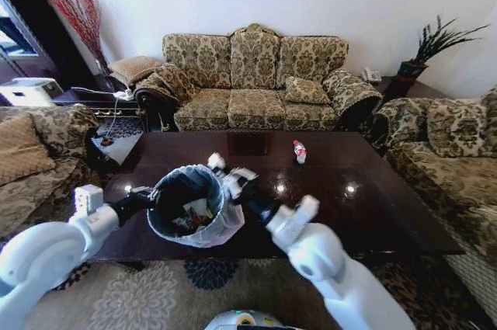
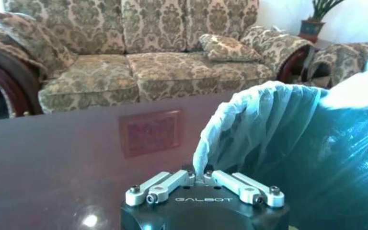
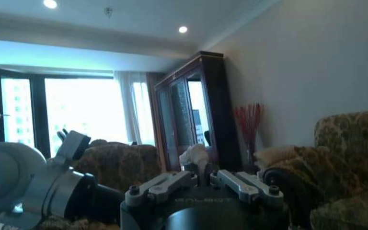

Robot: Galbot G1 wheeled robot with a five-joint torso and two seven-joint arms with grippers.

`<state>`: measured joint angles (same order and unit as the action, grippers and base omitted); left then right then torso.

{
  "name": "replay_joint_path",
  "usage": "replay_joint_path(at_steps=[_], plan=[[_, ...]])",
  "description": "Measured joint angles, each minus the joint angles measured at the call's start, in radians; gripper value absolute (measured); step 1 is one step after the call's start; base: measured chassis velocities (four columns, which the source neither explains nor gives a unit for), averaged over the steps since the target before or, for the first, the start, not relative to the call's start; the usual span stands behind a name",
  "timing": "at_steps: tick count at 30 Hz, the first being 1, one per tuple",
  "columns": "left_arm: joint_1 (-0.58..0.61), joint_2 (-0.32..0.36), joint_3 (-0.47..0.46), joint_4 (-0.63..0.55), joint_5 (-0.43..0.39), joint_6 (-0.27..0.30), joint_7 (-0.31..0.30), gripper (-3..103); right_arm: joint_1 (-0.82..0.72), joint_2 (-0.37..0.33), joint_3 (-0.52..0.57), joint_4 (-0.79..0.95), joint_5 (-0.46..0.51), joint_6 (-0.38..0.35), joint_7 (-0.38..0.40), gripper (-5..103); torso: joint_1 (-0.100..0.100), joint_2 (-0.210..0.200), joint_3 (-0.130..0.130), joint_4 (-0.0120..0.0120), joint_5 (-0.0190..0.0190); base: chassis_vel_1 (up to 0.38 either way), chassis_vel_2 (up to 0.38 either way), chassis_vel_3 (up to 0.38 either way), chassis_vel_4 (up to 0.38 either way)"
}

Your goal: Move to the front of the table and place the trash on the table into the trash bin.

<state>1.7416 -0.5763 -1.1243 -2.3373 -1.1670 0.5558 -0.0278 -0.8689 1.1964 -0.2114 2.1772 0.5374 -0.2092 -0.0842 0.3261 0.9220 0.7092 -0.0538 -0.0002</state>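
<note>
Left gripper (image 1: 147,196): clamped on the near-left part of the bag rim of the trash bin (image 1: 186,204); the left wrist view shows the fingers pinched shut on the bag fold.
Trash bin: held above the table's near edge, left of centre, with wrappers and paper inside.
Right gripper (image 1: 220,167): poised over the bin's far-right rim, pinching a small white paper wad (image 3: 193,154).
Doing it well: judged from here, bring the wad inside the rim before letting go, and keep the bin steady.
Bottle (image 1: 299,151): lying near the far edge of the table (image 1: 373,190), right of centre.
Room: patterned sofa (image 1: 256,81) behind the dark glossy table.
</note>
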Motion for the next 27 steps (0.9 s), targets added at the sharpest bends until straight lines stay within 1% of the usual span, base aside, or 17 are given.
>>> replay_joint_path(at_steps=[3,4,5,6,8,10,12,13,15,16,18,19,20,22,24,25,27], plan=[[-0.01,0.019,0.001,-0.012,-0.033,0.0,-0.001,0,0.063,0.062,-0.057,-0.112,-0.086,0.035,0.003,2,0.0,0.0,0.0,0.0009,0.0,0.0,0.0,0.0,0.0],[-0.011,0.021,-0.002,-0.018,-0.039,0.0,-0.001,0,0.069,0.081,-0.063,-0.134,-0.111,0.042,0.007,-2,0.0,0.0,0.0,0.0006,0.0,0.0,0.0,0.0,0.0],[-0.011,0.021,-0.002,-0.018,-0.039,0.0,-0.001,0,0.069,0.081,-0.063,-0.134,-0.111,0.042,0.007,-2,0.0,0.0,0.0,0.0006,0.0,0.0,0.0,0.0,0.0],[-0.011,0.022,-0.003,-0.022,-0.04,0.0,-0.001,0,0.068,0.093,-0.066,-0.144,-0.124,0.044,0.01,2,0.0,0.0,0.0,0.0006,0.0001,0.0,0.0,0.0,0.0],[-0.004,0.013,-0.006,-0.026,-0.04,0.001,-0.002,0,0.056,0.099,-0.066,-0.145,-0.136,0.045,0.016,13,0.0,0.0,0.0,0.0003,0.0,0.0,0.0,0.0,0.0],[-0.002,0.008,-0.006,-0.028,-0.039,0.001,-0.002,0,0.051,0.096,-0.066,-0.143,-0.137,0.046,0.016,13,0.0,0.0,0.0,0.0003,0.0002,0.0,0.0,0.0,0.0],[0.002,-0.002,-0.006,-0.035,-0.037,0.002,0.0,0,0.038,0.083,-0.061,-0.126,-0.134,0.046,0.016,24,0.0,0.0,0.0,0.0003,0.0001,0.0,0.0,0.0,0.0],[0.002,-0.002,-0.006,-0.035,-0.037,0.002,0.0,0,0.038,0.083,-0.061,-0.126,-0.134,0.046,0.016,24,0.0,0.0,0.0,0.0003,0.0001,0.0,0.0,0.0,0.0],[0.003,-0.011,-0.008,-0.037,-0.035,0.002,0.0,0,0.023,0.064,-0.047,-0.095,-0.128,0.042,0.015,34,0.0,0.0,0.0,0.0002,0.0001,0.0,0.0,0.0,0.0],[0.003,-0.011,-0.008,-0.037,-0.035,0.002,0.0,0,0.023,0.064,-0.047,-0.095,-0.128,0.042,0.015,34,0.0,0.0,0.0,0.0002,0.0001,0.0,0.0,0.0,0.0],[0.007,-0.02,-0.011,-0.041,-0.031,0.002,0.001,0,0.013,0.046,-0.038,-0.069,-0.123,0.039,0.011,45,0.0,0.0,0.0,0.0002,0.0002,0.0,0.0,0.0,0.0],[0.008,-0.022,-0.011,-0.042,-0.029,0.002,0.002,0,0.012,0.043,-0.037,-0.065,-0.122,0.038,0.01,45,0.0,0.0,0.0,0.0002,0.0002,0.0,0.0,0.0,0.0],[0.013,-0.035,-0.014,-0.051,-0.022,0.002,0.006,0,0.002,0.024,-0.032,-0.042,-0.117,0.036,0.004,51,0.0,0.0,0.0,0.0002,0.0003,0.0,0.0,0.0,0.0],[0.021,-0.054,-0.019,-0.061,-0.015,0.002,0.008,0,-0.005,0.01,-0.026,-0.018,-0.108,0.036,-0.001,61,0.0,0.0,0.0,0.0003,0.0003,0.0,0.0,0.0,0.0],[0.023,-0.059,-0.021,-0.063,-0.013,0.003,0.009,0,-0.007,0.007,-0.023,-0.011,-0.104,0.036,-0.002,61,0.0,0.0,0.0,0.0003,0.0002,0.0,0.0,0.0,0.0],[0.027,-0.07,-0.027,-0.063,-0.007,0.006,0.003,0,-0.014,-0.001,-0.006,0.012,-0.09,0.038,-0.001,72,0.0,0.0,0.0,0.0003,0.0003,0.0,0.0,0.0,0.0],[0.029,-0.076,-0.029,-0.064,-0.003,0.009,0.002,0,-0.02,-0.005,0.009,0.026,-0.08,0.038,0.0,72,0.0,0.0,0.0,0.0008,0.0003,0.0,0.0,0.0,0.0]])
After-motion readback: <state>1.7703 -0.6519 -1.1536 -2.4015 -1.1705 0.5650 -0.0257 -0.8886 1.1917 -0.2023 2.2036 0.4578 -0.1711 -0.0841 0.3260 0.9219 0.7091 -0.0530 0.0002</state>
